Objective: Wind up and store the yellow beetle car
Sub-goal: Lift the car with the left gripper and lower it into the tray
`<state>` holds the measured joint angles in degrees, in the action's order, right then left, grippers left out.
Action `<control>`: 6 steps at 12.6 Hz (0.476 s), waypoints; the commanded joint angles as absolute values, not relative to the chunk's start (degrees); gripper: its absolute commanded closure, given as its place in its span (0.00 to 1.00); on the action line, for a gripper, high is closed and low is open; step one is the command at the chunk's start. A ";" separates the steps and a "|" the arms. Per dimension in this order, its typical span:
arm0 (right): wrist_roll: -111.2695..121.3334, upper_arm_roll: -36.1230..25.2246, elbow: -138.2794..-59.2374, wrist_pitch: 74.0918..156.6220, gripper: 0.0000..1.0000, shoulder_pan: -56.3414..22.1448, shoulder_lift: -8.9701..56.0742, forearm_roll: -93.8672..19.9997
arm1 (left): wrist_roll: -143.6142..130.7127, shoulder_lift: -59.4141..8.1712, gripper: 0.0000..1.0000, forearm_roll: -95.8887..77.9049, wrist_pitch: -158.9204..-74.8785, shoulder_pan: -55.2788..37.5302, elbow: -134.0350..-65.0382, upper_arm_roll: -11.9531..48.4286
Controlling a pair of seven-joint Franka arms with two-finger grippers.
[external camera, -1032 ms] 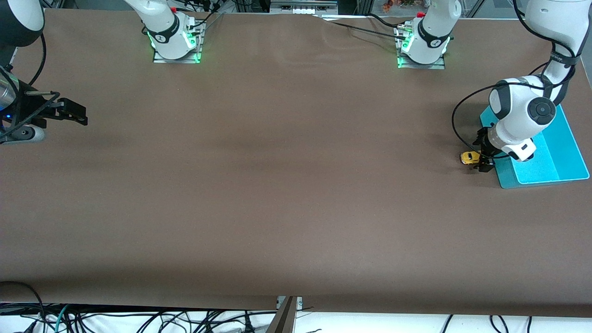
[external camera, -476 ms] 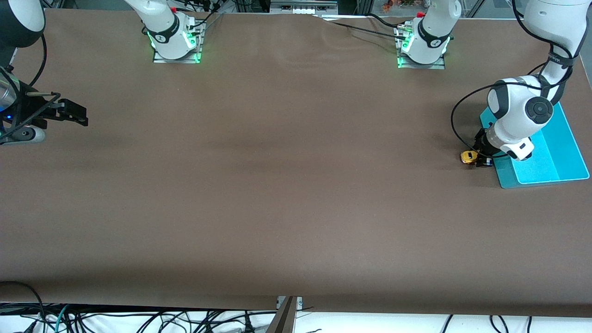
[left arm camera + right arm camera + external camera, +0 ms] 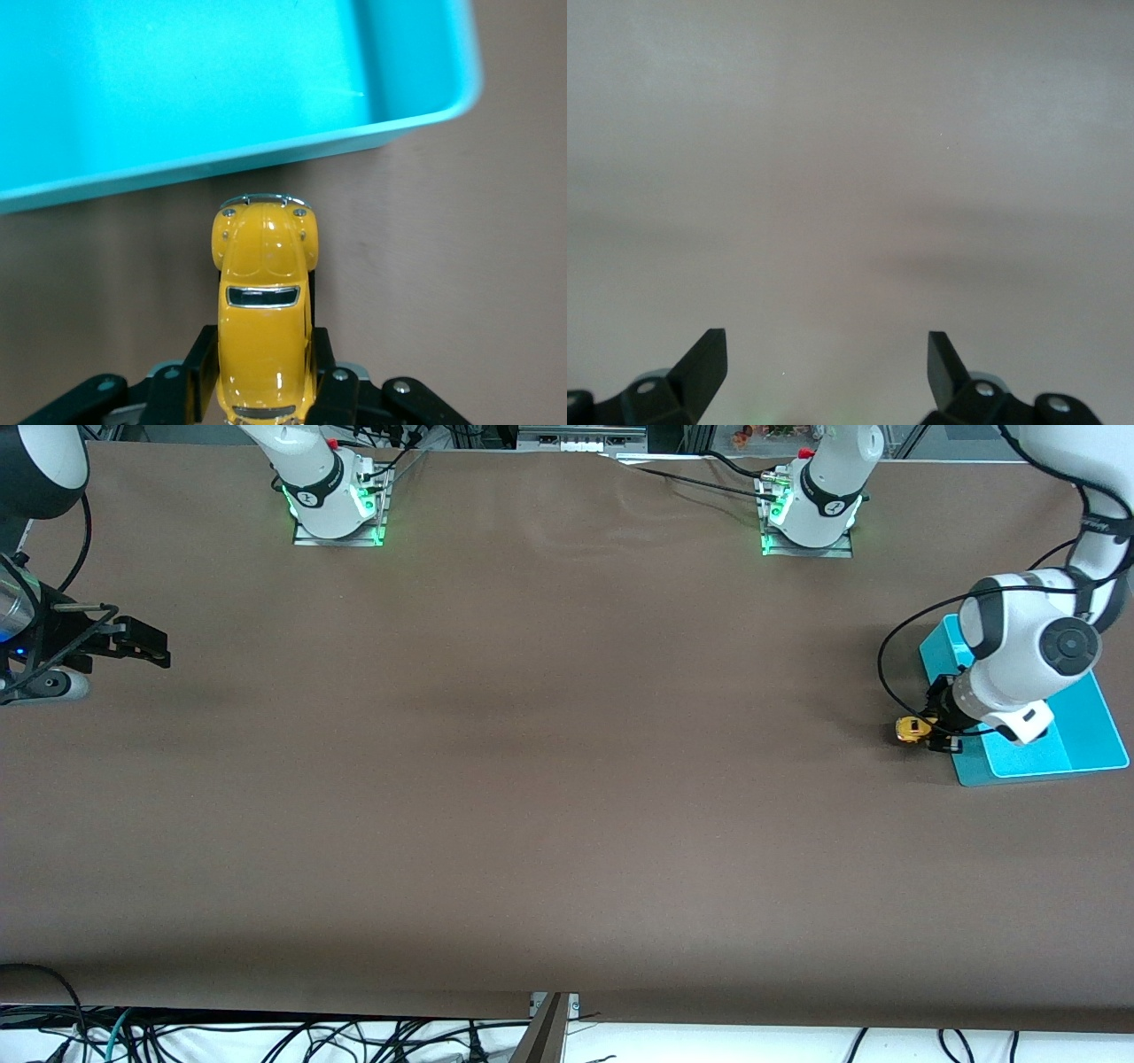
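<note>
Left wrist view: left gripper (image 3: 263, 390) clamps yellow beetle car (image 3: 264, 305) beside tray (image 3: 221, 164).

The whole brown table (image 3: 532, 779) is viewed from high, facing the bases. The small yellow toy car (image 3: 264, 301) and shallow turquoise plastic tray (image 3: 221, 168) are seen closely from the left wrist, and both are shared with the front view. Only bare tabletop is seen from the right wrist.

The light is soft and even on the brown surface (image 3: 532, 779). Faint dark patches lie across its middle. Green lights glow at both arm bases. The right wrist view looks pale and washed out. The yellow beetle car (image 3: 264, 301) looks sharp, with small shiny spots.
</note>
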<state>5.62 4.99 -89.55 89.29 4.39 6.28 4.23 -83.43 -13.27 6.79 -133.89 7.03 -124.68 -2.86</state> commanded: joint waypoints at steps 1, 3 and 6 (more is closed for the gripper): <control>4.92 5.10 -90.18 90.00 0.00 4.57 5.71 3.34 | -88.06 -13.10 1.00 7.65 -122.82 4.84 -117.09 -3.16; 4.92 5.10 -90.18 89.91 0.00 4.57 5.71 3.34 | -87.11 -13.18 1.00 7.56 -114.13 4.92 -112.09 -3.34; 4.92 5.10 -90.18 90.00 0.00 4.57 5.71 3.43 | -78.87 -9.43 1.00 7.82 -106.72 8.07 -111.09 -5.18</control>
